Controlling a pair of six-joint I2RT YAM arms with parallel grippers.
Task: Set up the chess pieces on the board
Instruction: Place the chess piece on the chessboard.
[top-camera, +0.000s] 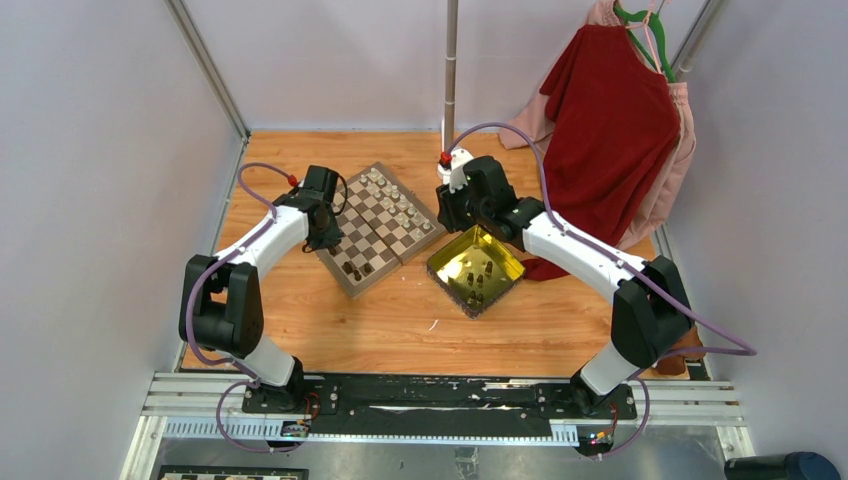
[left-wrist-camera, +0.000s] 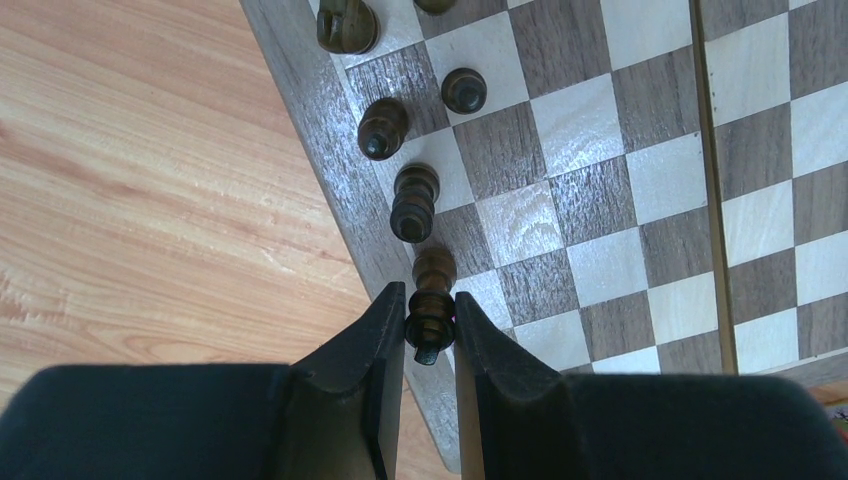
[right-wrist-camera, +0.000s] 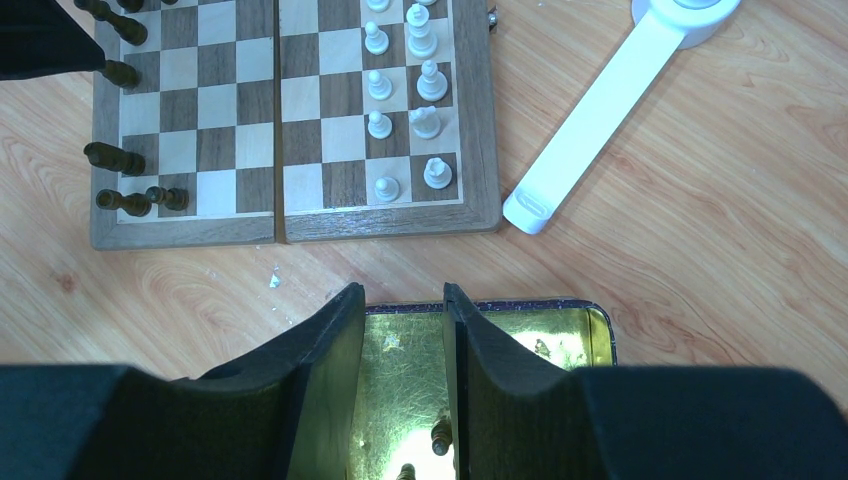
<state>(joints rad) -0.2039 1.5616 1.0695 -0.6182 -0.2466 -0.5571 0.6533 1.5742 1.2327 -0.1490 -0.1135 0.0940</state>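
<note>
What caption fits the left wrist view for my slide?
Left gripper holds a dark chess piece at the board rim.

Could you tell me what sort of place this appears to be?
Probably a robotics lab test cell: robot arms bolted to a metal rail, with plain white walls enclosing a wooden table.

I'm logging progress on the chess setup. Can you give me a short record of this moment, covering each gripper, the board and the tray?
left gripper: shut on a dark piece, at the board's rim
right gripper: open, empty, above the yellow tray
board: white pieces along one end, a few dark pieces along the opposite end
tray contents: unplaced pieces, dark
</note>
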